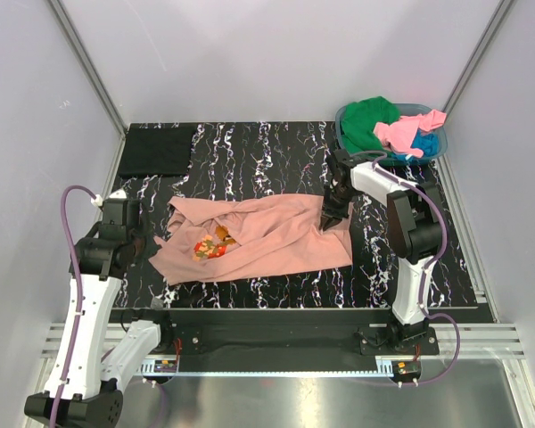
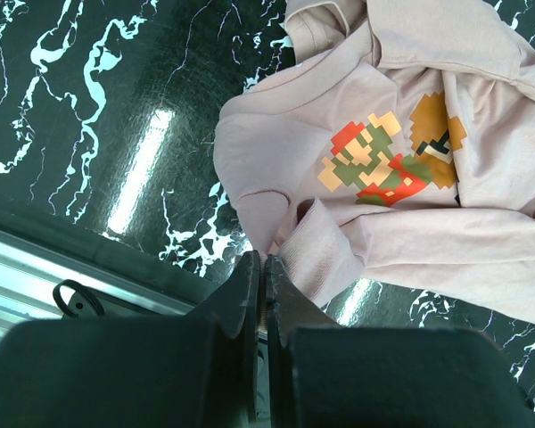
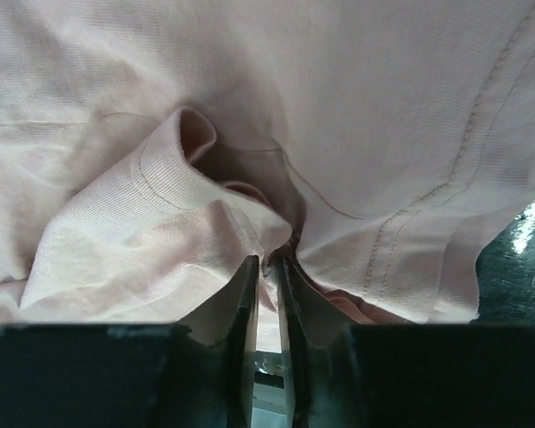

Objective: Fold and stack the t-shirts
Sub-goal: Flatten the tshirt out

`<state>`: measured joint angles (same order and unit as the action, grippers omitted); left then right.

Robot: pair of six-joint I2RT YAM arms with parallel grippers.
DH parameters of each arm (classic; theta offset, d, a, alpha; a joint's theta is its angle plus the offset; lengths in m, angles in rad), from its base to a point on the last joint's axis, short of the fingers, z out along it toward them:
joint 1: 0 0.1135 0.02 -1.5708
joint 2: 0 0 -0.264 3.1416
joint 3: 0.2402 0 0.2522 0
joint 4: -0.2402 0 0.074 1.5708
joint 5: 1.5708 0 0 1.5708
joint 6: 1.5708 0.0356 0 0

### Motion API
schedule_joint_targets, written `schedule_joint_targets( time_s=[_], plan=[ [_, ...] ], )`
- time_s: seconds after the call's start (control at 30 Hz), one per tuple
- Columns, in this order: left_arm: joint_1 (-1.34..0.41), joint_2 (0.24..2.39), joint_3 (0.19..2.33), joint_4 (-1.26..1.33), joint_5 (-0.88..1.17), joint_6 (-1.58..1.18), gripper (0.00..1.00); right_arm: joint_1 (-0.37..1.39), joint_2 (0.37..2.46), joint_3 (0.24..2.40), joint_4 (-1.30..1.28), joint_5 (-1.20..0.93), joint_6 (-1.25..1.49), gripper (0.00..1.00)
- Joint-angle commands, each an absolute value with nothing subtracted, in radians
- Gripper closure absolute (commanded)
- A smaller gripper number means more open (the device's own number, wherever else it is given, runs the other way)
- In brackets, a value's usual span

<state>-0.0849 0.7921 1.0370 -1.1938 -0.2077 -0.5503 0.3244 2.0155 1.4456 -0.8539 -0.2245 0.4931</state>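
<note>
Pink tee, crumpled, print up, centre of worktop toward near edge: right tool pinched onto right hem; left tool closed beside left sleeve, hold unclear.

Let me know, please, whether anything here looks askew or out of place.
The salmon-pink t-shirt lies skewed and rumpled, cloth bunched around its pixel print. A bright pink tee spills over the teal basket rim.
</note>
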Motion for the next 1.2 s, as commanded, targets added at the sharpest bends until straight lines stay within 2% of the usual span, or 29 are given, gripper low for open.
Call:
schedule_joint_targets(
  time_s=[0.0, 0.03, 0.07, 0.1, 0.37, 0.6, 0.8, 0.9, 1.17],
  plan=[
    [-0.08, 0.792, 1.035, -1.143, -0.187, -0.545, 1.0, 0.325, 1.967, 1.46, -0.867, -0.264, 0.48, 0.81],
    [-0.081, 0.792, 1.037, -1.144, -0.186, -0.545, 1.0, 0.324, 1.965, 1.459, -0.862, -0.265, 0.48, 0.85],
    [-0.081, 0.792, 1.035, -1.141, -0.186, -0.545, 1.0, 0.324, 1.962, 1.459, -0.862, -0.262, 0.48, 0.98],
    [-0.081, 0.792, 1.035, -1.141, -0.184, -0.546, 1.0, 0.324, 1.96, 1.459, -0.861, -0.255, 0.479, 1.0],
    [-0.081, 0.795, 1.049, -1.143, -0.19, -0.546, 1.0, 0.324, 1.938, 1.471, -0.859, -0.186, 0.451, 1.0],
    [-0.08, 0.813, 1.11, -1.146, -0.206, -0.542, 1.0, 0.324, 1.757, 1.505, -0.813, -0.04, 0.422, 1.0],
    [-0.08, 0.837, 1.175, -1.14, -0.199, -0.546, 1.0, 0.311, 1.623, 1.549, -0.707, -0.006, 0.448, 1.0],
    [-0.08, 0.867, 1.247, -1.126, -0.189, -0.543, 1.0, 0.284, 1.597, 1.653, -0.653, 0.018, 0.44, 1.0],
    [-0.075, 1.026, 1.566, -1.143, -0.225, -0.528, 1.0, 0.137, 1.623, 2.057, -0.752, 0.017, 0.453, 1.0]
  ],
)
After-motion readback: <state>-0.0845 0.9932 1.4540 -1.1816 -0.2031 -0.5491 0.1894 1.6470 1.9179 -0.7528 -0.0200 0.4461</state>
